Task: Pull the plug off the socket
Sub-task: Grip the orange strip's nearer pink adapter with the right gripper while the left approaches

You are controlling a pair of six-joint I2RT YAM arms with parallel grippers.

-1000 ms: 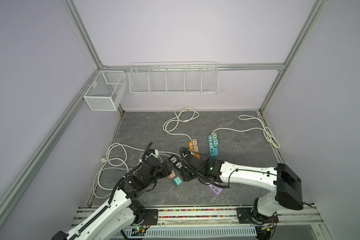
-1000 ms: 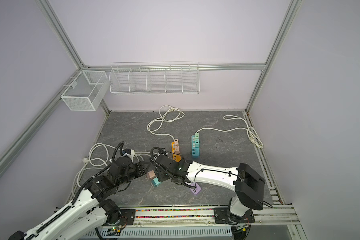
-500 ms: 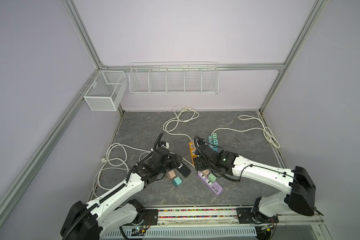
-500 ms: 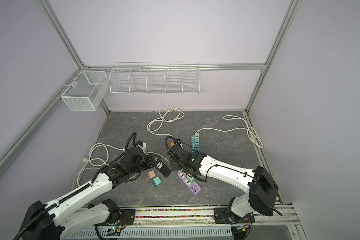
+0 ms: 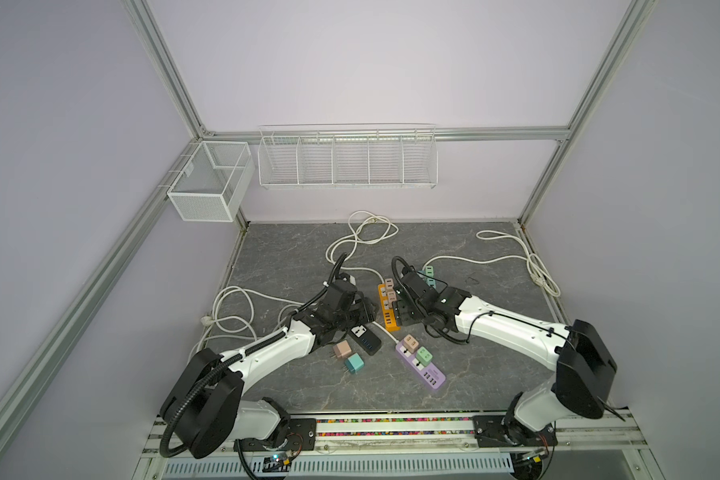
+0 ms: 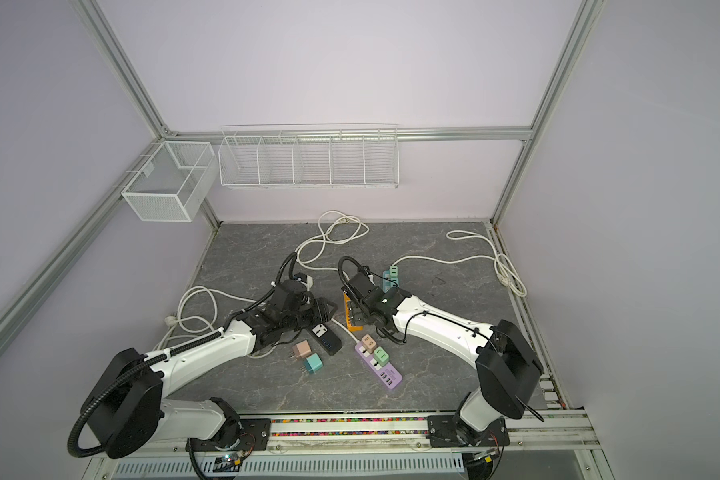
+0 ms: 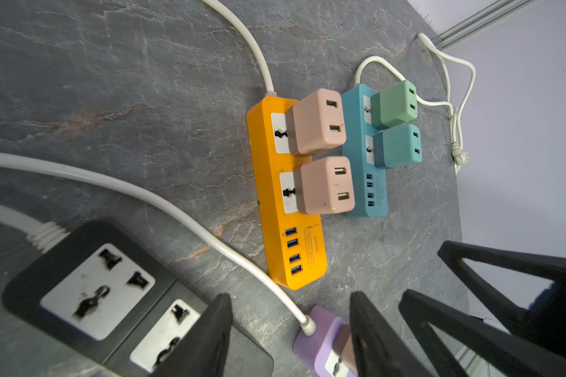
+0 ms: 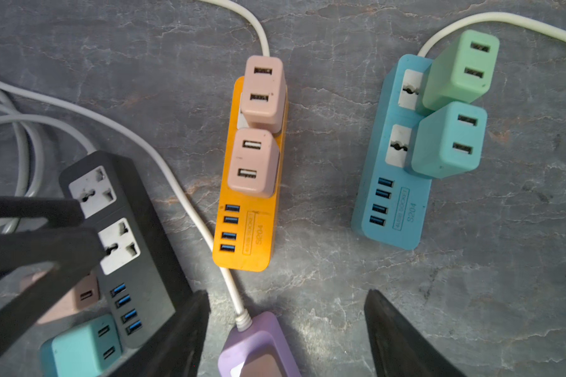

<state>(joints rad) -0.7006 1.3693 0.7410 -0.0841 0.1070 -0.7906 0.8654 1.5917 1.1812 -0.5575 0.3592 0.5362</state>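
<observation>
We are on the approach: left gripper (image 7: 291, 297) and right gripper (image 8: 286, 293) both hang released, empty. Next, we judge, comes a pink plug (image 8: 254, 163) seated in the orange strip (image 5: 388, 319) at the centre of a top view; the right jaws must straddle it, clench and pull straight off.

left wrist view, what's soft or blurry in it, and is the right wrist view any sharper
Left wrist view: the black power strip near the lens is smeared, the orange power strip crisp. Right wrist view: sharper, its S204 print legible. Both top views: even light, faint shadows.
</observation>
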